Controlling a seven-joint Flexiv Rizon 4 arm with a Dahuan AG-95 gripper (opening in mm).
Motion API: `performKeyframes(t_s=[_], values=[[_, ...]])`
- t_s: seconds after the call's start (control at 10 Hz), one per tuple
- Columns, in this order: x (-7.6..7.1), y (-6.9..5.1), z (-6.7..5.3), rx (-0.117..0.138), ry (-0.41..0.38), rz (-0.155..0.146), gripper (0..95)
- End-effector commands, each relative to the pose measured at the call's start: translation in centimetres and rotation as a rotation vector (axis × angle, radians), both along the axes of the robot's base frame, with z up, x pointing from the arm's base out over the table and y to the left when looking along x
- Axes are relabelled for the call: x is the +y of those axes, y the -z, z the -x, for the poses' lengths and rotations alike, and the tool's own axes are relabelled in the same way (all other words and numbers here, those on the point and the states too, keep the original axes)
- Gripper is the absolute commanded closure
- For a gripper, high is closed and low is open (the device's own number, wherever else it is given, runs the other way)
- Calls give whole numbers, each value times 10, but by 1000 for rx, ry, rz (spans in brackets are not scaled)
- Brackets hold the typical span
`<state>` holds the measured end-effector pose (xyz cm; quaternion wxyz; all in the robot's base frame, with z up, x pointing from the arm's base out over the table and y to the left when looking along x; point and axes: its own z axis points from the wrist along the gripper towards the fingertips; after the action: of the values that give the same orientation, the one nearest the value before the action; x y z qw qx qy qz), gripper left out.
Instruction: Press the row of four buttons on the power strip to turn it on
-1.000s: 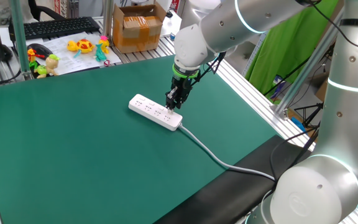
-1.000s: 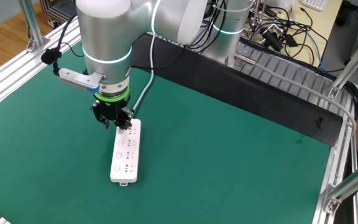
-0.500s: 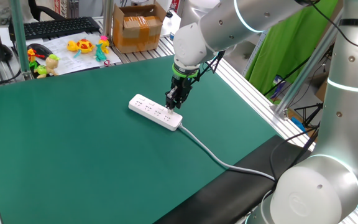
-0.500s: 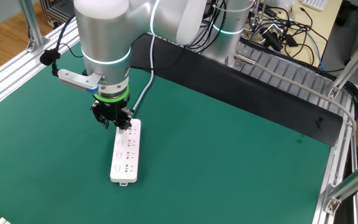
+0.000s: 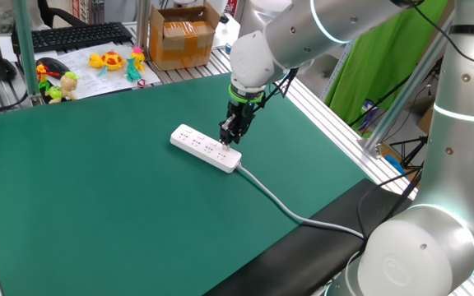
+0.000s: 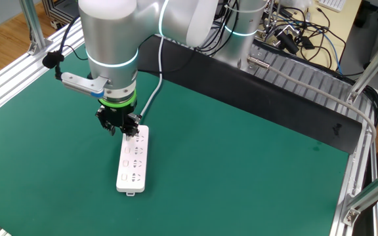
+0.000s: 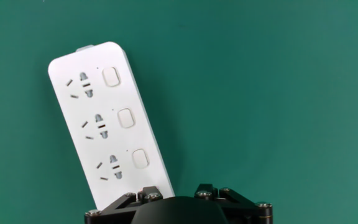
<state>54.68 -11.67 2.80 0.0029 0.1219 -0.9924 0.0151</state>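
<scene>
The white power strip [image 5: 206, 148] [image 6: 134, 160] lies on the green mat, and its cable [image 5: 274, 201] runs off toward the table's edge. My gripper [image 5: 227, 136] [image 6: 125, 130] points straight down at the strip's cable end. In the hand view three buttons [image 7: 125, 117] show in a row beside the socket groups of the strip [image 7: 79, 124]. The fourth button is hidden under my gripper [image 7: 176, 190]. The fingers stand apart with a gap between them and nothing held. The left fingertip [image 7: 148, 193] is over the strip's near end, and the other is over the mat.
A cardboard box [image 5: 182, 37], small toys [image 5: 105, 60] and a keyboard [image 5: 72, 35] sit beyond the mat's far edge. Aluminium rails [image 6: 18, 78] border the mat. A black strip [image 6: 254, 92] with loose cables behind it runs along the robot's side.
</scene>
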Motion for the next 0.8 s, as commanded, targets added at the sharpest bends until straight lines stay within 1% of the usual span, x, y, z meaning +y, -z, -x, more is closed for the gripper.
performKeyframes(t_s=[0.1, 0.2, 0.4, 0.6, 0.7, 0.8], values=[[-2, -2, 3, 3, 0, 4, 570], [-1, -1, 4, 3, 0, 4, 570], [-3, 8, 11, 0, 0, -1, 570], [-3, 8, 10, -1, 0, -1, 570], [-1, 11, 9, -4, 0, -2, 570], [-1, 11, 7, -6, 0, -2, 570]])
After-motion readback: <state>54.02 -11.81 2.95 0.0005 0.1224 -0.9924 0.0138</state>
